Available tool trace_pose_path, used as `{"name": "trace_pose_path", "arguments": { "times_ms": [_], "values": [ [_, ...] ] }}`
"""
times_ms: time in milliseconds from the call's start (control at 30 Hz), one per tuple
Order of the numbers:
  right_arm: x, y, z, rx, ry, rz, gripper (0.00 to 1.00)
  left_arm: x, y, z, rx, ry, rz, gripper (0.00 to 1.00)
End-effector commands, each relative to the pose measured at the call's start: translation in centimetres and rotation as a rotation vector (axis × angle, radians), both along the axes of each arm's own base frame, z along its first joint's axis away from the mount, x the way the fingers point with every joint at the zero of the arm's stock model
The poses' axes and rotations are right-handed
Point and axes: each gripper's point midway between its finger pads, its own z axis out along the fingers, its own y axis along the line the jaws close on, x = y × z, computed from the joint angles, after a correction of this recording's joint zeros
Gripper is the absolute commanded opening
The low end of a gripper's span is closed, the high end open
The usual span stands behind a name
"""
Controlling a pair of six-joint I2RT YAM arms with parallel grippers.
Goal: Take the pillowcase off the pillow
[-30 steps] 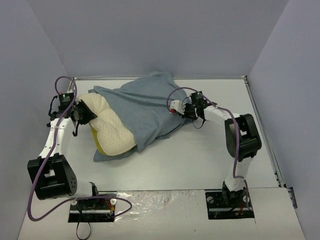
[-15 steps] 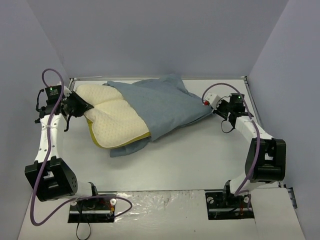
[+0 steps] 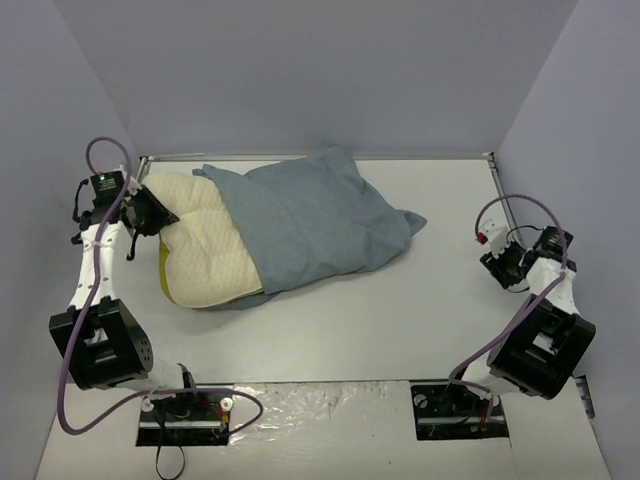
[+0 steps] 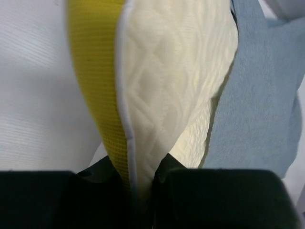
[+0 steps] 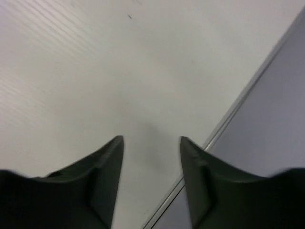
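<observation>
The cream pillow (image 3: 205,255) lies at the table's left, its left half bare. The grey-blue pillowcase (image 3: 315,220) still covers its right half and trails to a loose corner at the right. My left gripper (image 3: 150,212) is shut on the pillow's left edge. In the left wrist view, the quilted cream pillow (image 4: 162,81) and its yellow trim (image 4: 93,81) are pinched in that gripper (image 4: 140,174), with the pillowcase (image 4: 259,109) behind. My right gripper (image 3: 497,263) is open and empty near the table's right edge, well clear of the cloth. The right wrist view shows bare table, the metal edge strip and a bit of wall between the right gripper (image 5: 151,143) fingers.
Grey-blue walls close in the white table (image 3: 400,310) on three sides. A metal strip (image 5: 238,107) runs along the right edge, just beside my right gripper. Both arm bases are bolted at the near edge.
My right gripper pulled the pillowcase to the right, then opened, let it go and drew back to the right edge. The left gripper kept its hold on the pillow, now more uncovered.
</observation>
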Motion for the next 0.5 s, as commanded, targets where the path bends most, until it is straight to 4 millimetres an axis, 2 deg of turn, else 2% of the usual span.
{"name": "trace_pose_path", "arguments": {
  "times_ms": [0,67,100,133,167,200,233,267,300,333,367,400,433,467],
  "values": [
    [0.9,6.8,5.8,0.333,-0.067,0.151,0.53,1.1,-6.0,0.2,0.08,-0.026,-0.297,0.02],
    [2.6,11.6,7.8,0.509,-0.042,0.165,0.64,0.5,-7.8,-0.7,0.191,-0.018,-0.401,0.02],
    [3.5,13.5,8.1,0.561,-0.022,0.176,0.7,-0.3,-10.7,0.4,0.244,-0.071,-0.48,0.02],
    [6.1,16.2,9.8,0.582,-0.077,0.237,0.72,-0.6,-11.4,0.8,0.32,-0.118,-0.527,0.02],
    [6.9,17.9,10.1,0.698,-0.02,0.119,0.74,-1.2,-11.3,2.5,0.414,-0.22,-0.507,0.02],
    [7.8,19.3,10.4,0.729,-0.014,0.122,0.76,-2.0,-13.1,3.6,0.465,-0.297,-0.553,0.02],
    [9.8,21.4,11.2,0.745,-0.048,0.168,0.77,-2.5,-13.3,4.5,0.555,-0.371,-0.592,0.02],
    [10.7,22.2,11.4,0.789,-0.031,0.102,0.79,-3.4,-13.5,8.8,0.628,-0.557,-0.572,0.02],
    [11.7,22.9,10.9,0.796,-0.018,0.106,0.8,-4.8,-14.5,7.6,0.683,-0.605,-0.639,0.02],
    [12.6,23.5,11.3,0.792,-0.029,0.124,0.8,-5.4,-14.5,8.4,0.78,-0.68,-0.675,0.02],
    [14.1,24.6,13.4,0.798,-0.079,0.153,0.82,-6.9,-14.5,11.6,0.825,-0.83,-0.648,0.02],
    [15.5,24.5,13.9,0.784,-0.107,0.119,0.85,-7.5,-14.6,12.2,0.857,-0.885,-0.647,0.02],
    [16.5,24.8,13.3,0.799,-0.086,0.109,0.85,-8.0,-14.5,11.4,0.905,-0.903,-0.677,0.02],
    [18.1,24.9,15.9,0.813,-0.135,0.125,0.85,-8.7,-14.4,12.4,0.93,-0.95,-0.669,0.02]
  ]
}}
